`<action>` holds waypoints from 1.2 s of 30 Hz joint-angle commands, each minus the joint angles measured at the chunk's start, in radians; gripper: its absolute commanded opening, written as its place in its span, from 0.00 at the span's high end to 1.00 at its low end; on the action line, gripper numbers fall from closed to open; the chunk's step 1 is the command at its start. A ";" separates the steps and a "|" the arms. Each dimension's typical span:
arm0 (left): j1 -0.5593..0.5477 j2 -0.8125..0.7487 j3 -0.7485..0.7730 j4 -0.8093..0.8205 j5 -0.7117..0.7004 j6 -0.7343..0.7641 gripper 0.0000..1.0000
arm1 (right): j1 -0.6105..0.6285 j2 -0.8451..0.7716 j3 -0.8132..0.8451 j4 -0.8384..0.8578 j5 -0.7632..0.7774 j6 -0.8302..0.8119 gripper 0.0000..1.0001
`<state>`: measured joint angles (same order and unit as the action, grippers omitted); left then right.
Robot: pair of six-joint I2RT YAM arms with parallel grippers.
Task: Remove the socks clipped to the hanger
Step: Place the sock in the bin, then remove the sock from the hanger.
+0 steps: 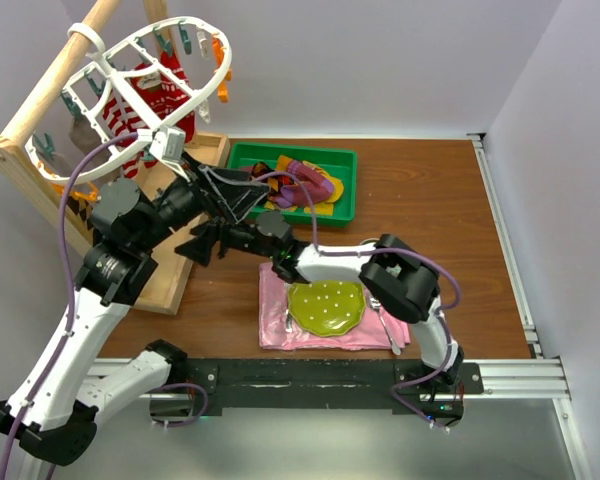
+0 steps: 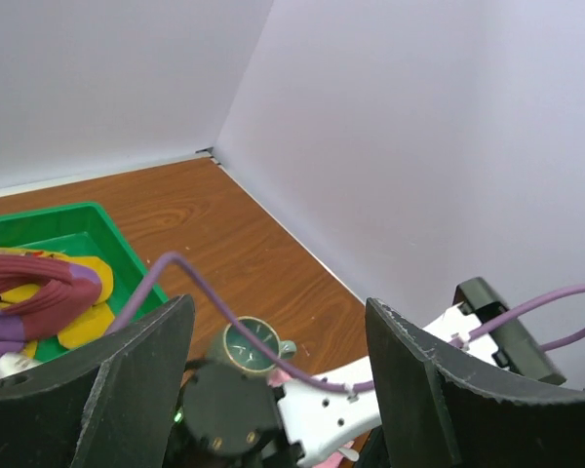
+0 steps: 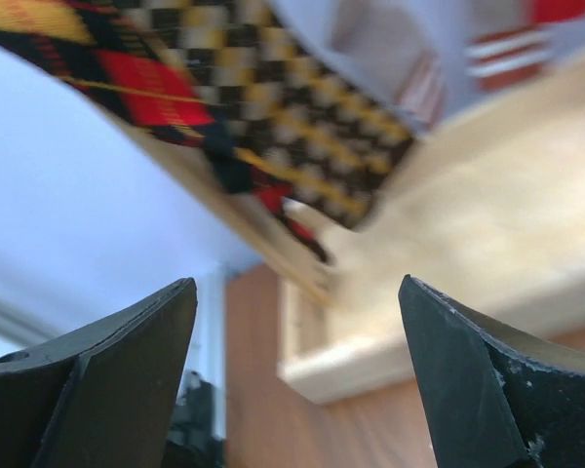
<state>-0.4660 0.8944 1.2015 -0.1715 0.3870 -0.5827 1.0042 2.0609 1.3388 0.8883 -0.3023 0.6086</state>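
Note:
The white oval hanger [image 1: 195, 25] hangs from a wooden pole at the top left, with teal and orange clips on its rim. A red-and-white striped sock [image 1: 150, 100] and a greyish one [image 1: 80, 132] hang from it. In the right wrist view a dark argyle sock [image 3: 302, 107] hangs blurred above my right gripper [image 3: 297, 283], which is open and empty. From above, that gripper [image 1: 195, 247] points left under the hanger. My left gripper [image 1: 242, 196] is open and empty just above it, facing right; its own camera shows the gripper [image 2: 278, 304] over the right arm's wrist.
A green tray [image 1: 242, 157] at the back holds maroon and yellow socks [image 1: 300, 185]. A pink napkin [image 1: 280, 320] with a green plate [image 1: 325, 305] lies near the front. The wooden rack's base [image 1: 165, 285] runs along the left. A small green cup [image 2: 253, 346] stands by the napkin.

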 commanded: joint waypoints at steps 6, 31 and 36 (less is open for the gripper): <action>-0.003 0.000 0.086 -0.054 0.023 0.023 0.24 | 0.056 0.148 0.310 0.020 0.065 0.053 0.06; -0.003 0.015 0.099 -0.052 0.012 0.017 0.24 | 0.100 0.159 0.330 0.005 0.086 0.022 0.07; -0.003 0.021 0.101 -0.046 0.015 0.014 0.24 | 0.102 0.186 0.379 -0.032 0.097 0.016 0.07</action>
<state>-0.4660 0.9108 1.2621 -0.2260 0.3859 -0.5804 1.1015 2.2898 1.6676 0.8261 -0.2268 0.6434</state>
